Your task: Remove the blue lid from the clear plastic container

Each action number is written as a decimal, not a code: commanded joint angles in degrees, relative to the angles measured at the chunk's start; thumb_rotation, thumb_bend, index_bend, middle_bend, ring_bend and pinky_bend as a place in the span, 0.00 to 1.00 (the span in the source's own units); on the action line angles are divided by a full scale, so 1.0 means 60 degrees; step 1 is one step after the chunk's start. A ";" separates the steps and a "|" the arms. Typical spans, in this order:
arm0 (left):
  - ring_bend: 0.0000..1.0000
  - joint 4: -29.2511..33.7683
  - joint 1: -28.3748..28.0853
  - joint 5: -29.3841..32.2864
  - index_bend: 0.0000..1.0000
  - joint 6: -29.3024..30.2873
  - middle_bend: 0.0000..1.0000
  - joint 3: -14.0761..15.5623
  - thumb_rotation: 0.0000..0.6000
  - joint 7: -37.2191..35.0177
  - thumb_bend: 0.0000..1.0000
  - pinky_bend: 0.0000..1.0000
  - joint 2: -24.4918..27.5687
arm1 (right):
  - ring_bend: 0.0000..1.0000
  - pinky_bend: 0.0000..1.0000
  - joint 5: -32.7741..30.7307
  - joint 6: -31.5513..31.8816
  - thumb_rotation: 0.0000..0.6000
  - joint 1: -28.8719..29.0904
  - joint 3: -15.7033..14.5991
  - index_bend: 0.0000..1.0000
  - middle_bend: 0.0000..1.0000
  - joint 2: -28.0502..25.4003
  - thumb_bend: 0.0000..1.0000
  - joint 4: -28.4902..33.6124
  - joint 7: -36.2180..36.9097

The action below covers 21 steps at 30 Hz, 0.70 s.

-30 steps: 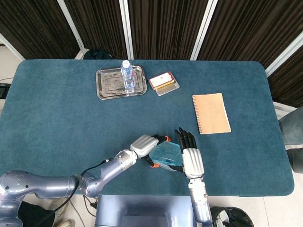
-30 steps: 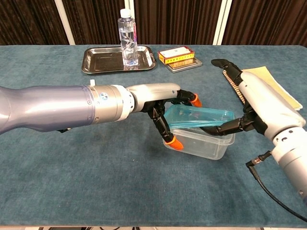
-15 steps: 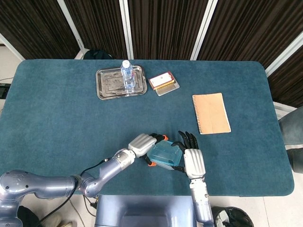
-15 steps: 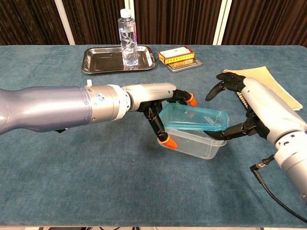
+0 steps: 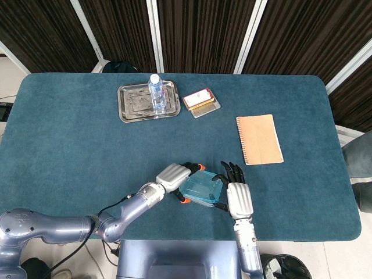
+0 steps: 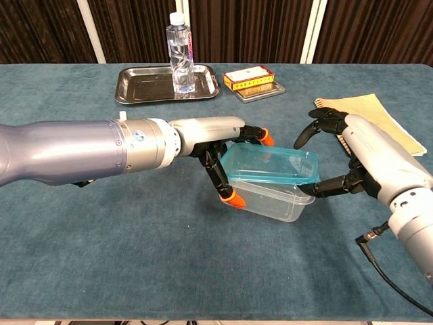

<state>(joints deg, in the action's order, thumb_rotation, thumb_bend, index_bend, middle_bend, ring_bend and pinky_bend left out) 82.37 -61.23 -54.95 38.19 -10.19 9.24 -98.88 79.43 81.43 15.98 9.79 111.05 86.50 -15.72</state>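
While seen from the head view, the clear container (image 5: 200,192) with its blue lid (image 5: 201,187) sits near the counter's (image 5: 81,145) front edge, between both robot hands. A steel tray (image 5: 135,104) holds a water bottle (image 5: 156,93).

From the chest view, the left robot hand (image 6: 226,162) clasps the container's near end, orange fingertips (image 6: 233,198) around it. The right robot hand (image 6: 338,156) supports the lid's right end from below. Teal felt covers the counter.

No lettering is legible: the label on the water bottle (image 6: 180,45) and the red-and-yellow printing on the small box (image 6: 249,76) are too small and blurred to read.
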 commanded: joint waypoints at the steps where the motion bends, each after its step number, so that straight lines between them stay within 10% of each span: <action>1: 0.11 0.0001 0.0000 0.0013 0.10 -0.0002 0.11 0.0000 1.00 -0.0007 0.10 0.28 -0.0001 | 0.00 0.00 -0.0041 -0.0020 1.00 -0.0004 -0.0004 0.41 0.13 -0.0002 0.42 0.0010 -0.0019; 21: 0.00 0.0256 -0.0073 0.0050 0.01 -0.0233 0.00 0.0055 1.00 -0.0065 0.00 0.18 0.0300 | 0.00 0.00 -0.0159 -0.0028 1.00 -0.0014 -0.0026 0.49 0.14 -0.0066 0.57 0.0142 -0.0180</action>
<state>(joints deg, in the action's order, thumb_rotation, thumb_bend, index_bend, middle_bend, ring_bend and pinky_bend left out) 83.85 -61.64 -54.69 36.82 -9.84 8.87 -97.14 78.48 81.25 15.90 9.63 110.66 87.34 -16.80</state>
